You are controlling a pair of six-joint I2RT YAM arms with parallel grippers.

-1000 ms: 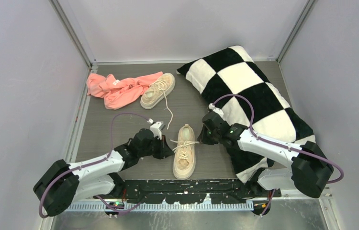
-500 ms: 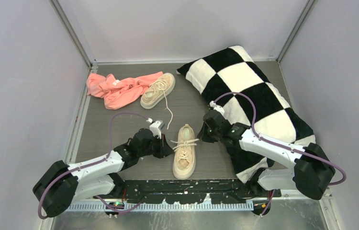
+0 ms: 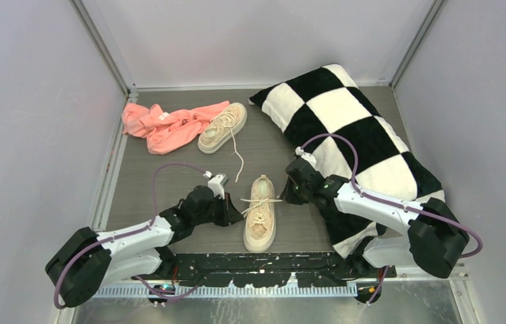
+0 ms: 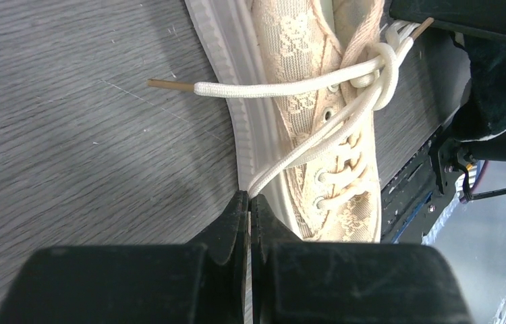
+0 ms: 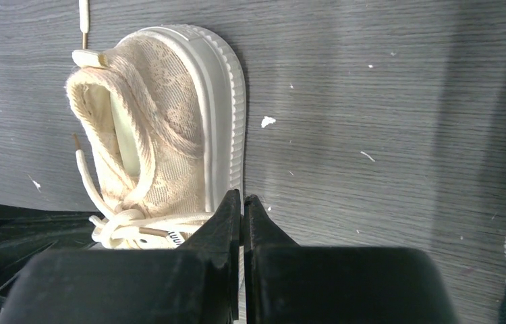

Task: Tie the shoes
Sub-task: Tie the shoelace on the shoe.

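Observation:
One beige shoe point(image 3: 260, 214) lies near the front edge between my two grippers, toe toward the arms. Its cream laces meet in a knot point(image 4: 382, 67) over the tongue. My left gripper point(image 4: 249, 196) sits at the shoe's left side, shut on a lace loop point(image 4: 304, 152) that runs taut to the knot. At the shoe's right side, the right gripper point(image 5: 242, 197) is shut on the other lace strand point(image 5: 183, 219), which comes off the knot point(image 5: 112, 226). The second shoe point(image 3: 223, 127) lies further back, its lace point(image 3: 238, 160) trailing loose on the table.
A pink cloth point(image 3: 166, 125) lies bunched against the far shoe's left side. A large black-and-white checkered pillow point(image 3: 358, 135) fills the right side, and the right arm lies partly over it. Grey walls enclose the wooden table point(image 3: 169, 175) on three sides.
The left gripper has drawn slightly back toward its base with the lace loop in it. The right gripper has barely shifted. The near shoe stays in place.

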